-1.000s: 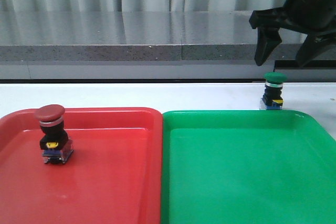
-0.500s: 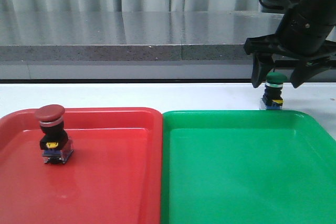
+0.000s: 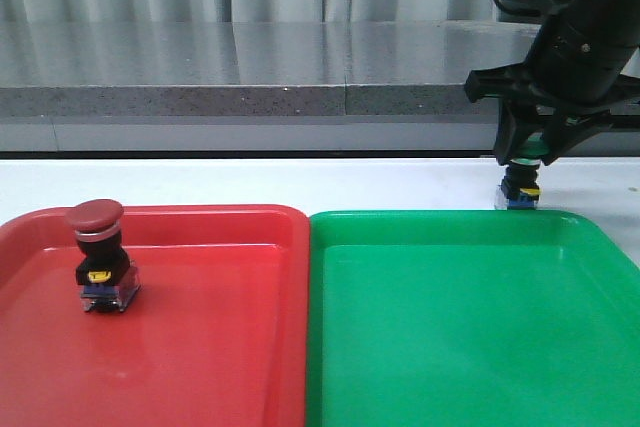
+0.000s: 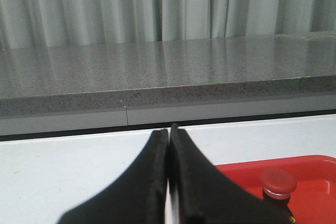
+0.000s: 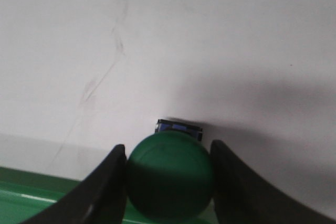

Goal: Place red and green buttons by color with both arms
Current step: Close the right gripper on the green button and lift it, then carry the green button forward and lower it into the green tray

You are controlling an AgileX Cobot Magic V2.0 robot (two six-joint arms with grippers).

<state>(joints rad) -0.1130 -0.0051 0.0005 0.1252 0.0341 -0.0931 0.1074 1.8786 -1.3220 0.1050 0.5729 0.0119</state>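
1. Two buttons are seen: the red button (image 3: pixel 99 254) is already set in the red tray (image 3: pixel 220 347), lower left of the frame.
2. The green button (image 3: pixel 520 179) is stood on the white surface (image 3: pixel 300 182), right of centre, just behind the green tray (image 3: pixel 450 327).
3. Since half a second ago, the right pincer (image 3: pixel 528 152) has been lowered and narrowed; its fingers (image 5: pixel 105 187) are now pressed against the green cap, so it is judged gripped.
4. The left pincer (image 4: pixel 169 182) is seen fully closed, nothing held.
5. Lifting into the green tray is judged next.
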